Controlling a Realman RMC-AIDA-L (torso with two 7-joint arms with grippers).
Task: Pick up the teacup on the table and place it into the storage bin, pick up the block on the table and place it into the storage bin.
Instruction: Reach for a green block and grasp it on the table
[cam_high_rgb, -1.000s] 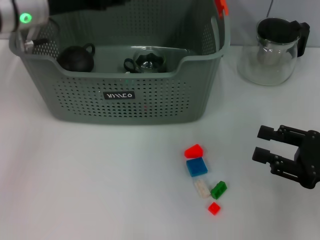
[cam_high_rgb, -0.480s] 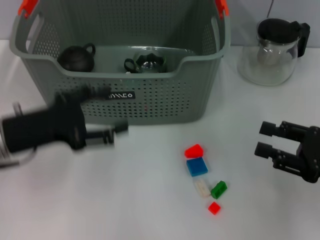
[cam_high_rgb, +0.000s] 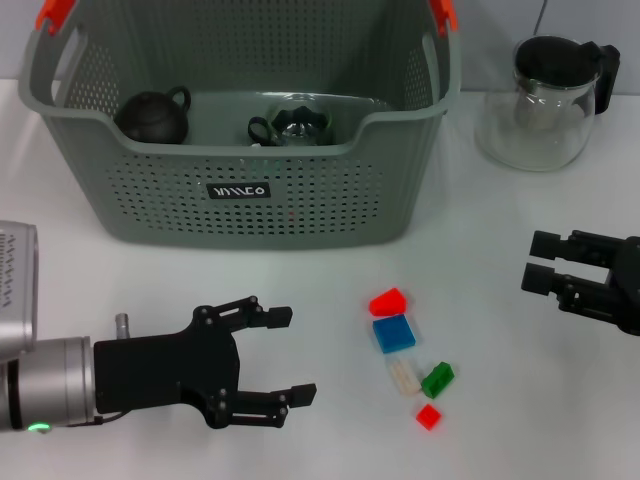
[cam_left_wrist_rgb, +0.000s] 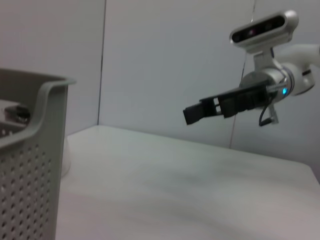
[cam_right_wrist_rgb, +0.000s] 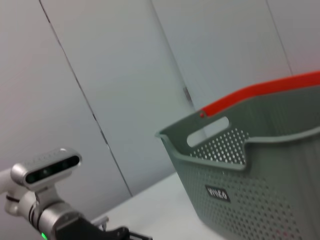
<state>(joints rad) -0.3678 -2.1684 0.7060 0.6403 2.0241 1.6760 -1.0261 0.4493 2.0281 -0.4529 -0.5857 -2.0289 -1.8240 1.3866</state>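
Grey perforated plastic storage bin (cam_high_rgb: 300, 215) sitting at table's far edge, already holding 2 teapots. Reaching open-jawed left gripper (cam_high_rgb: 275, 356) toward small red wedge block (cam_high_rgb: 387, 301) mid-table; needing low, centred approach. Hovering open-jawed right gripper (cam_high_rgb: 541, 262) near right edge.

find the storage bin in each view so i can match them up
Head view: storage bin fills the top, behind the blocks.
Left wrist view: only its corner shows, at the picture's edge.
Right wrist view: bin with orange handle.
Shared landmark: its perforated grey wall.
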